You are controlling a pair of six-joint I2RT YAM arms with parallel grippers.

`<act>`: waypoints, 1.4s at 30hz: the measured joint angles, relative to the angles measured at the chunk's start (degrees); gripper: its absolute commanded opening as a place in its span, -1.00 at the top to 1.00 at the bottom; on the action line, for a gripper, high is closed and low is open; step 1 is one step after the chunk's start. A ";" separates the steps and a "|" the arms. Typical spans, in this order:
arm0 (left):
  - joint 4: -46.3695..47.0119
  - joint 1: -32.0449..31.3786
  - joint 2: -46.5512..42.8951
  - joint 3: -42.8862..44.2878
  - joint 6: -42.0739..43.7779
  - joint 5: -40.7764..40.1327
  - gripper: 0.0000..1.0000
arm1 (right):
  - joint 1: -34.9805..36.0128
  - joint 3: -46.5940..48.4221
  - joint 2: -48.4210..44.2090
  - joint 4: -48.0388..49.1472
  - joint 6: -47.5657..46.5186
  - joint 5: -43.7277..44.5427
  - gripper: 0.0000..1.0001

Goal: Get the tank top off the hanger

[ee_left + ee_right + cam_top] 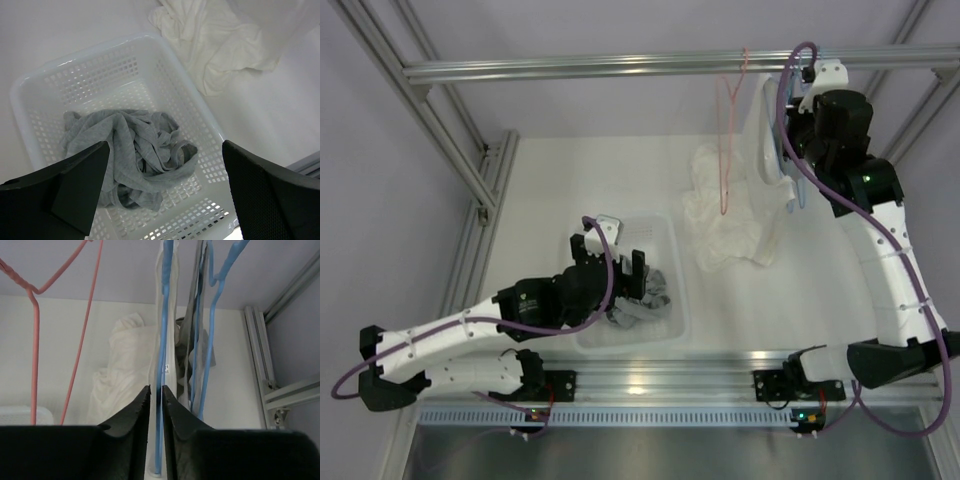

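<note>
Tank top (170, 315): white, on blue hanger (162, 340), right end of rail (620, 66).
Right tool (156, 390): jaws nearly together, pinching cloth and hanger wire alike.
Left tool (165, 147): spread wide over basket (150, 65).
Doing it well: grip cloth only, then slide the strap sideways off the hanger's arm.

place: robot lab test cell
evidence: aluminium extrusion frame (620, 66), white tabletop (580, 175), two arms bolted to base rail (670, 380)

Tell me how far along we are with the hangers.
Done: pink hanger hangs bare; grey top lies in the basket, left gripper open above. In hand: right gripper pinches a blue hanger carrying a white tank top. Left: pulling it off.
</note>
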 measured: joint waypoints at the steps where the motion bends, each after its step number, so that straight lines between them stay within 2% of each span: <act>1: -0.24 0.00 -0.20 -0.15 0.07 0.11 -0.98 | -0.17 0.00 0.55 -0.09 0.02 -0.24 0.48; 3: -0.42 0.00 -0.72 -0.44 0.35 0.26 -0.98 | -0.24 0.02 1.44 -0.26 -0.09 -0.31 0.39; 4: -0.42 0.00 -0.94 -0.48 0.46 0.26 -0.98 | -0.26 0.00 1.88 -0.35 -0.13 -0.22 0.26; 7: -0.44 0.00 -1.70 -0.50 1.05 0.24 -0.98 | -0.26 0.00 2.82 -0.44 -0.26 0.09 0.27; 9: -0.44 0.00 -1.95 -0.52 1.33 0.24 -0.98 | -0.26 -0.02 2.95 -0.50 -0.31 0.11 0.38; 10: -0.44 0.00 -1.95 -0.52 1.46 0.24 -0.98 | -0.26 -0.02 2.95 -0.50 -0.35 0.07 0.57; 13: -0.46 0.00 -1.92 -0.68 1.57 0.22 -0.98 | -0.26 -0.04 2.95 -0.50 -0.57 -0.15 0.83; 17: -0.46 0.00 -1.90 -0.76 1.73 0.22 -0.98 | -0.26 -0.22 2.93 -0.44 -0.48 -0.39 1.00; 24: -0.46 0.00 -1.57 -0.76 1.97 0.22 -0.98 | -0.33 -3.56 0.85 2.75 0.66 -0.31 1.00; 30: -0.46 0.07 -1.55 -0.76 1.95 0.24 -0.98 | -0.87 -15.17 -6.67 15.74 2.23 -1.16 1.00; 42: -0.48 0.07 -2.62 -1.51 1.92 0.11 -0.98 | -2.56 -24.15 -11.43 28.81 4.04 -6.95 1.00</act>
